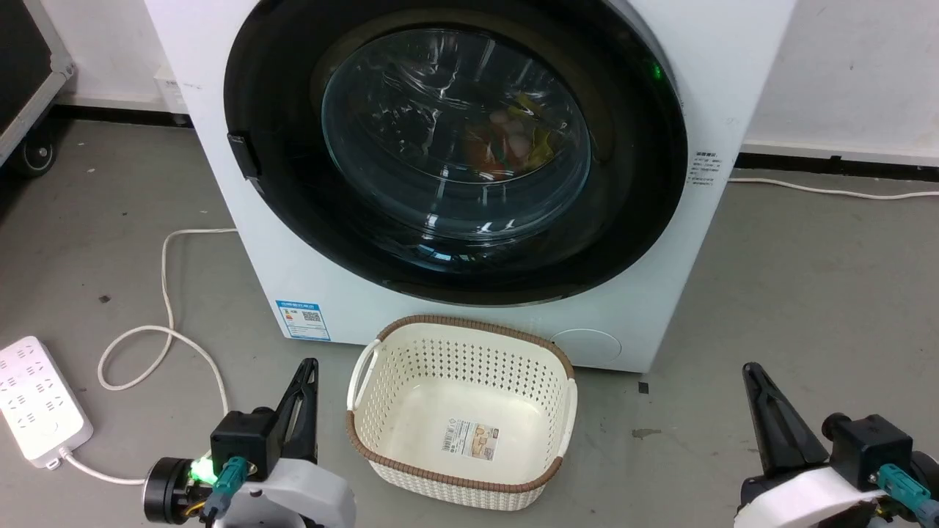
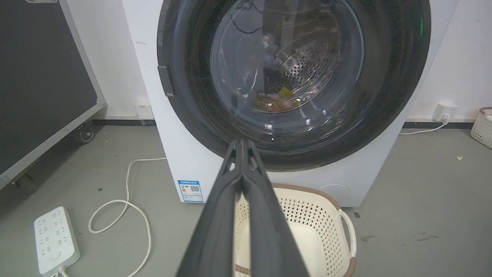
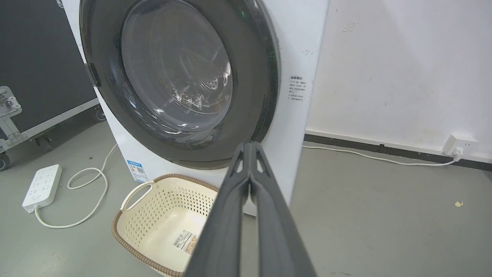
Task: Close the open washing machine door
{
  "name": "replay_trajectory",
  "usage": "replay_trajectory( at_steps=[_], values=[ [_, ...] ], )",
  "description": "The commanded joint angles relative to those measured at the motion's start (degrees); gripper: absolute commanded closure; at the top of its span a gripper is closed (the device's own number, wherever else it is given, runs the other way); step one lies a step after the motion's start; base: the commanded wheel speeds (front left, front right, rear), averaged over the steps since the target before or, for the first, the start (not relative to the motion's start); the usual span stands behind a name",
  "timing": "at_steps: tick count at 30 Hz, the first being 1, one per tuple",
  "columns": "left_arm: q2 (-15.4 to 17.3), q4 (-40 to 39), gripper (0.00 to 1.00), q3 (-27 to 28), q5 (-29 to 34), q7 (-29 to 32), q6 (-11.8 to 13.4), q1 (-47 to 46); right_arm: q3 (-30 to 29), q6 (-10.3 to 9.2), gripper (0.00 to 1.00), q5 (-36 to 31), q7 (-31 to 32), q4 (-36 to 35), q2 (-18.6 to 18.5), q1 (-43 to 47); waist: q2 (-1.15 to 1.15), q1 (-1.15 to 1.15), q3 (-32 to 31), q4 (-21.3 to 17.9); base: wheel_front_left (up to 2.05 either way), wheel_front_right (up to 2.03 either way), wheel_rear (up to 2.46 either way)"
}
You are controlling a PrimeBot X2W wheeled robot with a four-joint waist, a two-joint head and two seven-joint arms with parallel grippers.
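Note:
The white washing machine (image 1: 308, 293) stands before me, with a blue-white sticker low on its front. Its round black-rimmed door (image 1: 455, 147) lies flat against the front, and its latch tab sits at the left rim. Through the domed glass I see the steel drum and some coloured laundry. My left gripper (image 1: 309, 364) is shut with nothing in it, low at the left, well short of the machine; in the left wrist view (image 2: 241, 141) its tips point at the door's lower rim. My right gripper (image 1: 748, 367) is shut and holds nothing, low at the right, and points at the door's lower right edge (image 3: 250, 143).
A cream perforated basket (image 1: 367, 440) sits on the grey floor right in front of the machine, between my grippers. A white power strip (image 1: 40, 400) and its looped cable (image 1: 165, 293) lie at the left. A black wheeled case (image 2: 38, 96) stands further left. A wall socket (image 3: 459, 144) is at the right.

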Motion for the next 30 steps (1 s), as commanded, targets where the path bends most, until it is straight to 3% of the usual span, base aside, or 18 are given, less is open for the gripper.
replay_trajectory(
  at_steps=[1, 30],
  values=[
    [0.00, -0.54, 1.00, 0.24, 0.50, 0.41, 0.31, 0.91, 0.20, -0.02, 1.00, -0.50, 0.38, -0.40, 0.17, -0.61, 0.00, 0.00, 0.01, 0.01, 0.00, 0.00, 0.00],
    [-0.02, -3.48, 1.00, 1.78, 1.63, 3.80, 0.93, 1.63, 1.47, -0.03, 1.00, -2.16, 3.79, -1.16, 0.24, -0.96, 0.00, 0.00, 0.30, 0.22, 0.00, 0.00, 0.00]
  ],
)
